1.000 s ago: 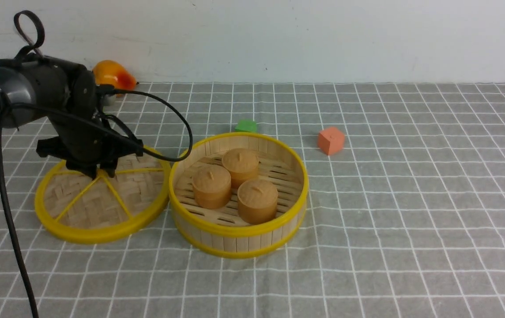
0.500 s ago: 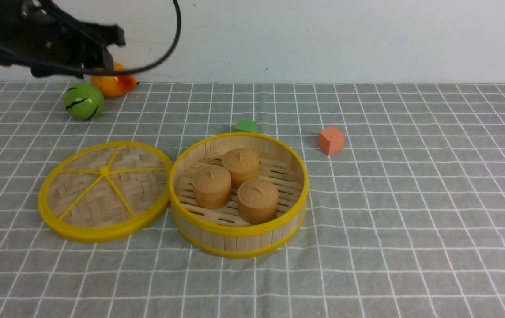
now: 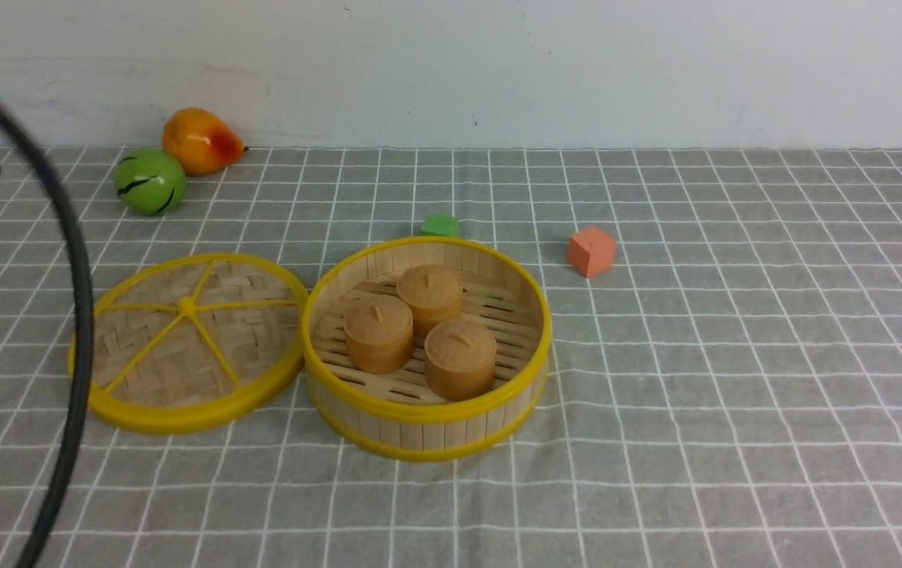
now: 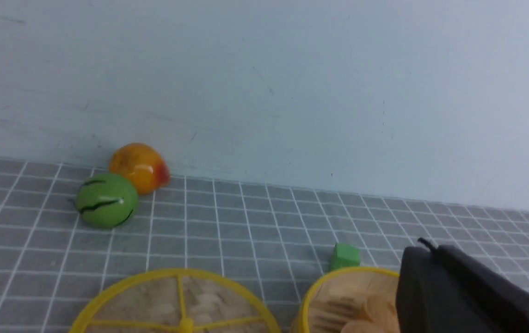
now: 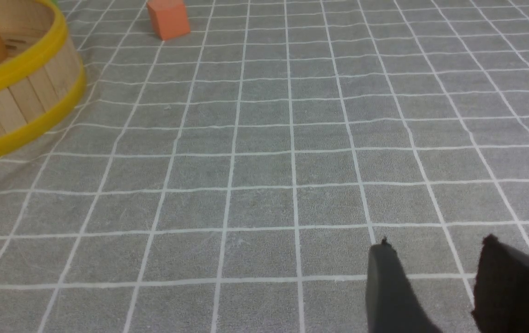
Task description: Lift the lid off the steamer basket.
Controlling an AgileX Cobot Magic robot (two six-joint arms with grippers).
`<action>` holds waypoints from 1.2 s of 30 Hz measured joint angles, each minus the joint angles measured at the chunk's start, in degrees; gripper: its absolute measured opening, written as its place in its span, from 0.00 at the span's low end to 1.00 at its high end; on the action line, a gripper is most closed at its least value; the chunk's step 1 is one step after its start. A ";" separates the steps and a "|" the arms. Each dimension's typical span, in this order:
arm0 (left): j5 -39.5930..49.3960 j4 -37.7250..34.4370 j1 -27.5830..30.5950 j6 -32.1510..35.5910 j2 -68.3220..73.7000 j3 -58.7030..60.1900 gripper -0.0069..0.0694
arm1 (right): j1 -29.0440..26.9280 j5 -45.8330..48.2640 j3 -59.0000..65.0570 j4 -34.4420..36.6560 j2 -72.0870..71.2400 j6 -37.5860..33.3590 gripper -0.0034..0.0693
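Our right pincer (image 5: 436, 243) hangs over the checked cloth (image 5: 264, 138), well apart from the steamer basket (image 3: 419, 430). Its two dark fingers are parted, with nothing between them. Our left pincer (image 4: 449, 296) shows only one dark finger, and it is shut. We see the lid (image 3: 187, 347) off the basket, lying flat on the cloth just to the basket's left, rim against rim. Three tan buns (image 3: 378, 331) sit inside the basket. A green block (image 3: 439, 225) lies just behind the basket, and an orange cube (image 3: 591, 251) lies behind the basket to its right.
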 joint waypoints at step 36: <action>4.63 12.20 -1.03 -0.13 -37.06 27.57 0.07 | 0.00 0.00 0.00 0.00 0.00 0.00 0.38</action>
